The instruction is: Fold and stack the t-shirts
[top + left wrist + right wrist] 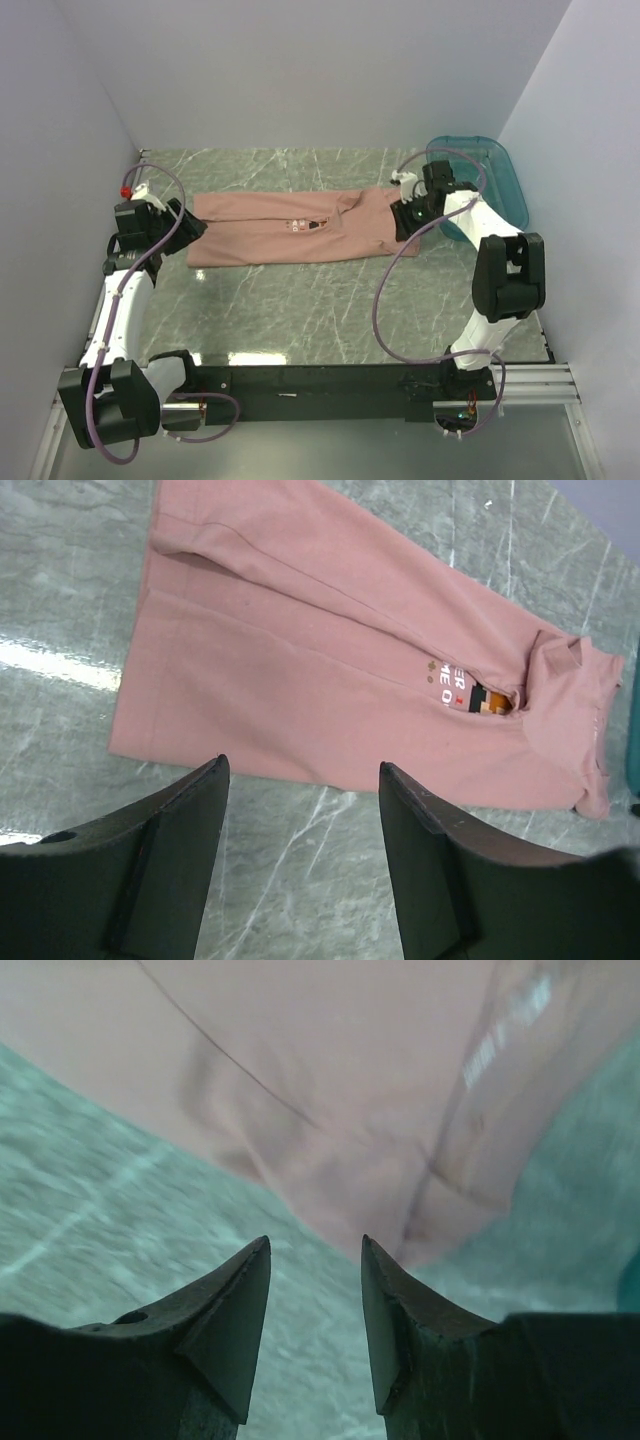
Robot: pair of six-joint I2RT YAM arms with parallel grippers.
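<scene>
1 salmon-pink t-shirt (pixel 290 228) lies flat on the marble bench (pixel 300 310). It is folded into a long strip that runs from left to right, with its small print (pixel 470 692) facing up. The left pincer (pixel 302 765) hangs at the left end of the strip, by the hem. Its jaws are wide apart and hold nothing, and the cloth lies just beyond the tips. The right pincer (pixel 315 1240) is low at the right end, on the collar side. Its jaws stand partly apart with nothing between them, and the cloth edge is just in front, a little blurred. A teal tub (pixel 505 175) stands behind the right arm.
</scene>
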